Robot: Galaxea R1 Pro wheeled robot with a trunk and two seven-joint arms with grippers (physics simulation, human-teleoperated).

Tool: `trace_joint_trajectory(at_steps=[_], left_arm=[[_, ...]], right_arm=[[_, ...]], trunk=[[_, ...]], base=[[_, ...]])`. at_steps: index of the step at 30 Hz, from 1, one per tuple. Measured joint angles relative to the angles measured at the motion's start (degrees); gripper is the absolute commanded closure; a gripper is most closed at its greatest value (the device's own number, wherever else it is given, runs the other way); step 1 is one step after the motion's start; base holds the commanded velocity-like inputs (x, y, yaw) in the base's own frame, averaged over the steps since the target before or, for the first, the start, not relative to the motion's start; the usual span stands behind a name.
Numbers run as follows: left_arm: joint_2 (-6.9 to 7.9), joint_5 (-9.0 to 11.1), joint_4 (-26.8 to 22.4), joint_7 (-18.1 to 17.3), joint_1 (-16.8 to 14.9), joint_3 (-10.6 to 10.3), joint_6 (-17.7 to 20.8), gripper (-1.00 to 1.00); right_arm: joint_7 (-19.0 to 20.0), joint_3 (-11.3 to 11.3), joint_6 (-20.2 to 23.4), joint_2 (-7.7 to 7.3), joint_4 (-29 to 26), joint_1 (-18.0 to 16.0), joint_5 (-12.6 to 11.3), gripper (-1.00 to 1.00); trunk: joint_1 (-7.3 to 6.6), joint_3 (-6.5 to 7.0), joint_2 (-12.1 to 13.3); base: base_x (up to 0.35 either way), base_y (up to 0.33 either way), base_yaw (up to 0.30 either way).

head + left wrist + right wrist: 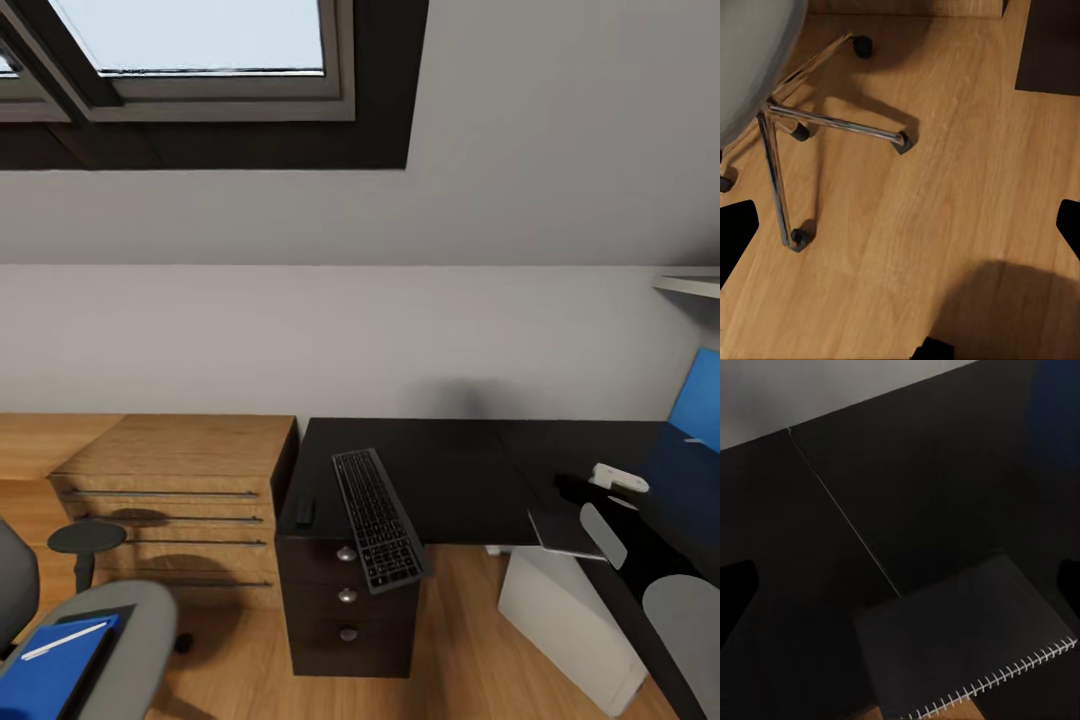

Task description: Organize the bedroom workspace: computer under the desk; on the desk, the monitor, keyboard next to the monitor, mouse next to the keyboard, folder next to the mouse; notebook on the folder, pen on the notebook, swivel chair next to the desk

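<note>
Black right arm with grey oval panels and a white wrist fitting.

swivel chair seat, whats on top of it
On the grey swivel chair seat lies a blue folder, with a white pen resting on top of it. The folder covers the seat beneath it, and the picture's edge cuts off its lower part.
</note>
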Motion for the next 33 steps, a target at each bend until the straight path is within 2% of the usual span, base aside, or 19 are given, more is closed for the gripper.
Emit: trace_joint_trajectory(at_steps=[7, 15, 20, 25, 33], left_arm=[[-0.06, -0.1, 0.7, 0.0, 0.0, -0.1, 0.0, -1.0], [-0.2, -0.3, 0.7, 0.0, 0.0, -0.3, -0.1, -1.0], [-0.25, -0.3, 0.7, 0.0, 0.0, -0.5, -1.0, -1.0], [-0.32, -0.3, 0.7, 0.0, 0.0, -0.5, -2.3, -1.0], [-0.28, -0.4, 0.7, 0.1, 0.0, -0.6, -2.6, -1.0]], right_arm=[[0.0, 0.6, -2.2, -0.02, 0.5, 0.3, 0.2, -1.0], [0.0, 1.7, -2.6, -0.18, 6.6, 0.3, 0.8, -1.0], [0.0, 1.7, -2.7, -0.57, 8.3, 0.2, 0.9, -1.0], [0.0, 1.7, -3.1, -1.2, 10.3, 0.1, 0.9, -1.0], [0.0, 1.7, -3.3, -1.69, 11.0, 0.0, 0.9, -1.0]], trunk=[[0.01, 0.0, 0.0], [0.03, 0.0, 0.0], [0.03, 0.0, 0.0], [0.01, 0.0, 0.0], [0.03, 0.0, 0.0]], base=[[0.272, 0.0, 0.0], [0.06, 0.0, 0.0], [0.014, 0.0, 0.0], [0.201, 0.0, 0.0], [0.129, 0.0, 0.0]])
